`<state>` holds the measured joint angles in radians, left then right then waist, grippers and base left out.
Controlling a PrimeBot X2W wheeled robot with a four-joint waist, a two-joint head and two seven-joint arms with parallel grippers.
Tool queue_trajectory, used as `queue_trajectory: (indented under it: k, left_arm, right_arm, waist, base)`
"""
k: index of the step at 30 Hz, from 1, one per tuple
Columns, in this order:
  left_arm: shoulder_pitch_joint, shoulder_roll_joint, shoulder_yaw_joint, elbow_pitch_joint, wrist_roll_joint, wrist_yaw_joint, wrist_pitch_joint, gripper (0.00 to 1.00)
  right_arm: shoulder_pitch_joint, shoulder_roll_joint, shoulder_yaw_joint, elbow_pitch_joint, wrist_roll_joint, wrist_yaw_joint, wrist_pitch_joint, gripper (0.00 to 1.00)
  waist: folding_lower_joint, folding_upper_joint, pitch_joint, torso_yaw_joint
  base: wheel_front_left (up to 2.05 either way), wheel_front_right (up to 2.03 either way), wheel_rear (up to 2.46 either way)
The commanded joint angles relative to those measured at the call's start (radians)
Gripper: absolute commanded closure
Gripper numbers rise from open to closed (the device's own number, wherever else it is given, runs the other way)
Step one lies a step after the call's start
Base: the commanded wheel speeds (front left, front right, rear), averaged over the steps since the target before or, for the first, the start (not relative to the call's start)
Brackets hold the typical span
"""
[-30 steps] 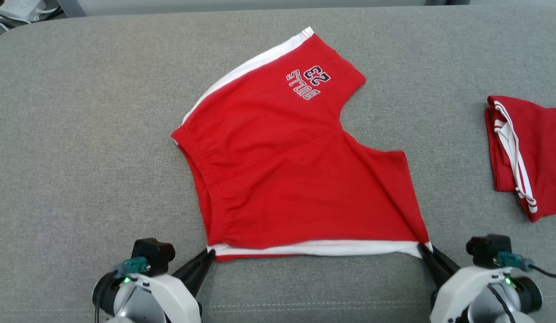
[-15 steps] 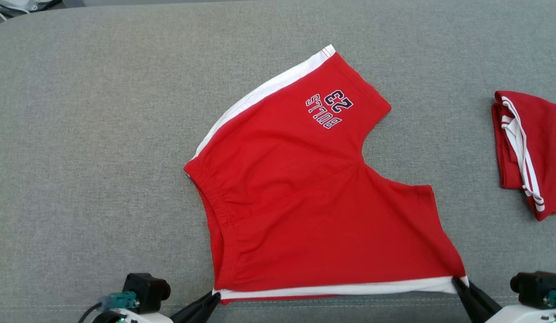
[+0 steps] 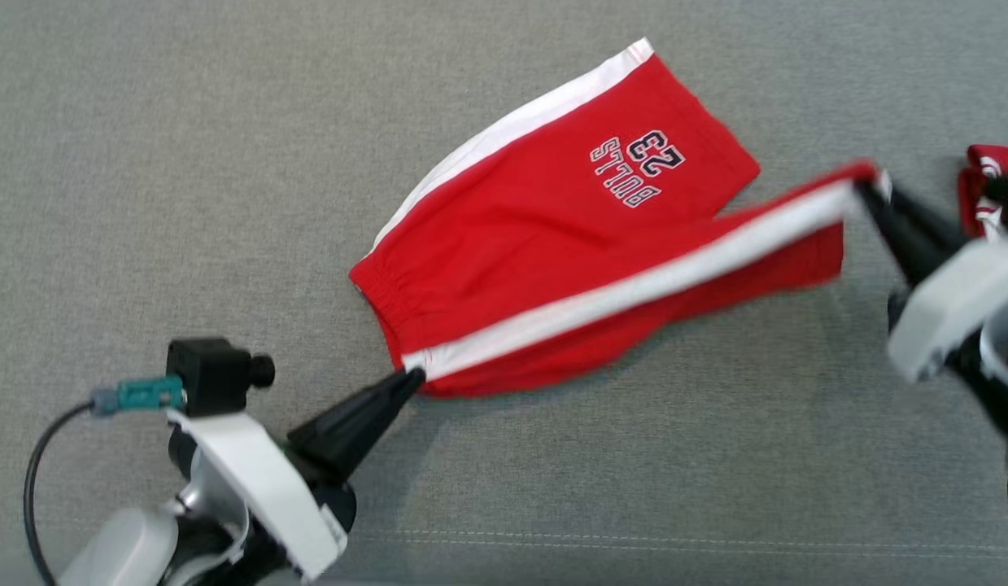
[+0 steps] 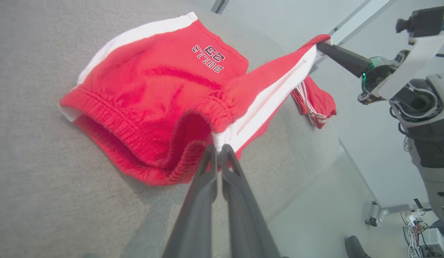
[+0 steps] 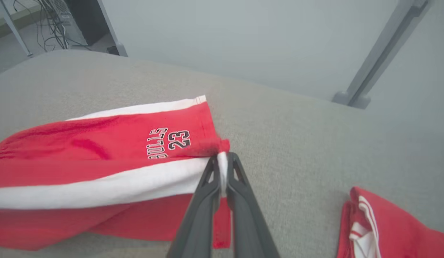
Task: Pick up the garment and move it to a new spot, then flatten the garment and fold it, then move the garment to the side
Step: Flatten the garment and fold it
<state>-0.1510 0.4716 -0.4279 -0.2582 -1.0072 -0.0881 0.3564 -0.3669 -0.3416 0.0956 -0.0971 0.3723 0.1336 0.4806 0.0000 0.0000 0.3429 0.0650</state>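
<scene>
The garment (image 3: 544,220) is a pair of red shorts with white side stripes and a "BULLS 23" print, lying on the grey table (image 3: 146,163). Its near side is lifted off the cloth and stretched between my two grippers. My left gripper (image 3: 414,377) is shut on the waistband corner (image 4: 218,143) at the white stripe. My right gripper (image 3: 866,187) is shut on the hem corner (image 5: 222,157) of the same stripe, raised above the table and blurred in the head view. The far leg with the print (image 5: 168,143) still rests flat.
A second red garment (image 5: 379,229) with white stripes lies folded at the right side of the table (image 4: 315,104). Beyond the table's far edge stand a grey wall and a metal frame post (image 5: 379,57). Cables lie on the floor (image 4: 419,233).
Both grippers have lifted the near stripe edge off the table and carried it forward over the shorts, the right one higher and farther. The head camera has also shifted.
</scene>
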Motion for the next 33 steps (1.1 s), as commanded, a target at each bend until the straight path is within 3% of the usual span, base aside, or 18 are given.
queue_trajectory:
  k: [1,10,19,23,24,26,27,29,33]
  left_arm:
    - [-0.059,0.017,0.048,-0.009,-0.009,-0.008,-0.004,1.00]
    - [-0.298,-0.104,0.006,0.224,-0.129,-0.041,-0.051,1.00]
    - [-0.448,-0.135,-0.136,0.378,-0.240,-0.042,-0.122,1.00]
    - [-0.483,-0.134,-0.188,0.415,-0.271,-0.042,-0.158,1.00]
    - [-0.489,-0.134,-0.201,0.420,-0.283,-0.042,-0.164,1.00]
    - [-0.502,-0.127,-0.222,0.435,-0.290,-0.042,-0.183,1.00]
    - [-0.507,-0.127,-0.229,0.439,-0.295,-0.042,-0.199,0.79]
    - [-0.513,-0.123,-0.241,0.444,-0.302,-0.042,-0.234,0.00]
    - [-0.518,-0.107,-0.265,0.451,-0.302,-0.042,-0.307,0.00]
  right_arm:
    - [-0.054,-0.019,0.028,-0.011,0.013,-0.003,-0.019,1.00]
    - [-0.514,-0.065,0.229,0.421,0.033,-0.003,-0.141,1.00]
    - [-0.744,-0.084,0.460,0.758,0.100,-0.003,-0.230,1.00]
    - [-0.785,-0.079,0.523,0.847,0.140,-0.003,-0.278,1.00]
    - [-0.794,-0.077,0.536,0.866,0.151,-0.003,-0.290,0.96]
    - [-0.808,-0.073,0.559,0.893,0.175,-0.003,-0.320,0.39]
    - [-0.812,-0.071,0.568,0.905,0.191,-0.003,-0.334,0.00]
    - [-0.819,-0.070,0.589,0.922,0.214,-0.003,-0.367,0.00]
    - [-0.818,-0.075,0.605,0.943,0.270,-0.003,-0.450,0.00]
  waist:
    - [0.0000,0.0000,0.024,0.021]
    - [0.0000,0.0000,0.101,0.124]
    - [0.0000,0.0000,0.144,0.208]
    - [0.0000,0.0000,0.148,0.221]
    - [0.0000,0.0000,0.149,0.223]
    - [0.0000,0.0000,0.150,0.225]
    - [0.0000,0.0000,0.150,0.225]
    - [0.0000,0.0000,0.149,0.224]
    - [0.0000,0.0000,0.145,0.220]
  base:
    - [0.00,0.00,0.00]
    - [0.00,0.00,0.00]
    - [0.00,0.00,0.00]
    - [0.00,0.00,0.00]
    - [0.00,0.00,0.00]
    - [0.00,0.00,0.00]
    - [0.00,0.00,0.00]
    - [0.00,0.00,0.00]
    - [0.00,0.00,0.00]
